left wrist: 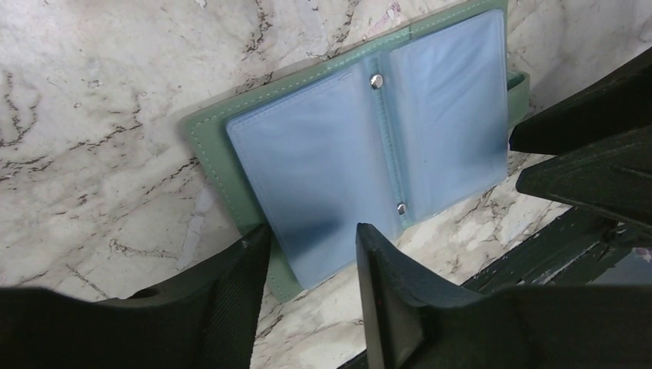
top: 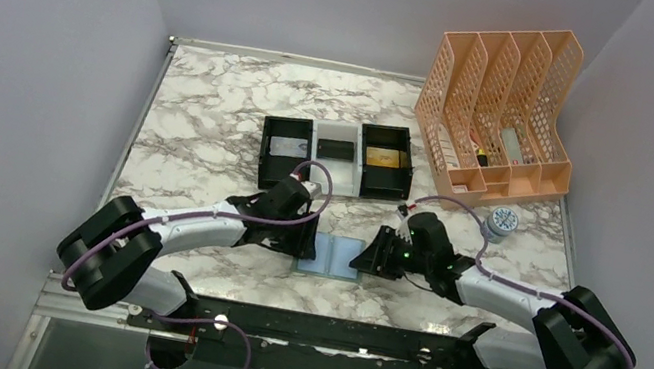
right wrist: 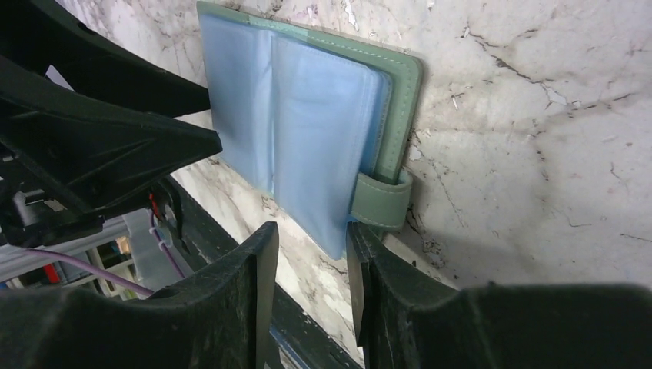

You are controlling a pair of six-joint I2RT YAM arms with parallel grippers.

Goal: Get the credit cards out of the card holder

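As both jaws straddle open card holder [top: 332, 254], parted, unclamped, cards [top: 336, 149] in tray [top: 263, 148]

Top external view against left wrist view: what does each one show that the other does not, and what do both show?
Only top external: the black-and-white three-compartment tray and the orange mesh file rack. Only left wrist: two metal studs on the spine of the open sage-green card holder with pale blue pockets, and its stitching. Both: that card holder flat on the marble table, with the left gripper and right gripper at its sides.
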